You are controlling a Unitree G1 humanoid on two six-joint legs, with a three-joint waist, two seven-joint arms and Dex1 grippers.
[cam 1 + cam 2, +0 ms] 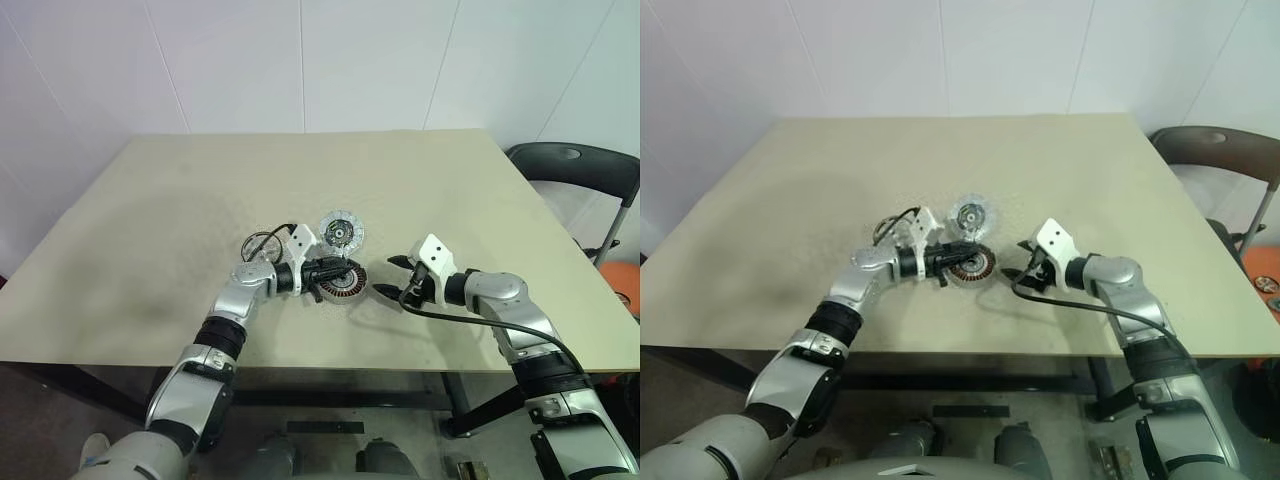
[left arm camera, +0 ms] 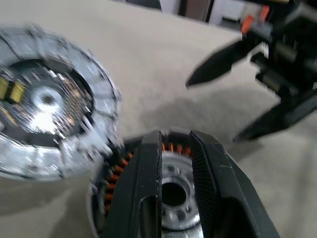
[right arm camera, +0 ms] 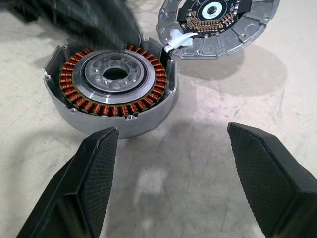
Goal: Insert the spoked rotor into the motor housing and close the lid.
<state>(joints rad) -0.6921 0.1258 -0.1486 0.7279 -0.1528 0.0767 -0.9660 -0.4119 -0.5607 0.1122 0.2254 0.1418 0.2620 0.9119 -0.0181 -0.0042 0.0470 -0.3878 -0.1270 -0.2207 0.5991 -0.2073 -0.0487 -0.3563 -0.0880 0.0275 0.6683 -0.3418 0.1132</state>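
Observation:
The motor housing (image 3: 115, 82), a round shell with copper-brown windings around a silvery centre, lies open on the table near its front middle. The lid (image 3: 218, 25) lies just behind it, inner face up, a short white lead joining the two. My left gripper (image 1: 338, 270) reaches in from the left and sits right over the housing (image 2: 111, 183), with the silvery centre showing beneath it. My right gripper (image 3: 173, 129) stands open with nothing in it, a short way to the right of the housing and pointing at it. The spoked rotor lies just behind my left wrist, partly hidden.
The beige table (image 1: 180, 220) spreads wide to the left and behind. A dark cable loop (image 1: 262, 243) sits by my left wrist, and a black cable (image 1: 470, 318) trails from my right one. A black chair (image 1: 575, 165) stands beyond the table's right corner.

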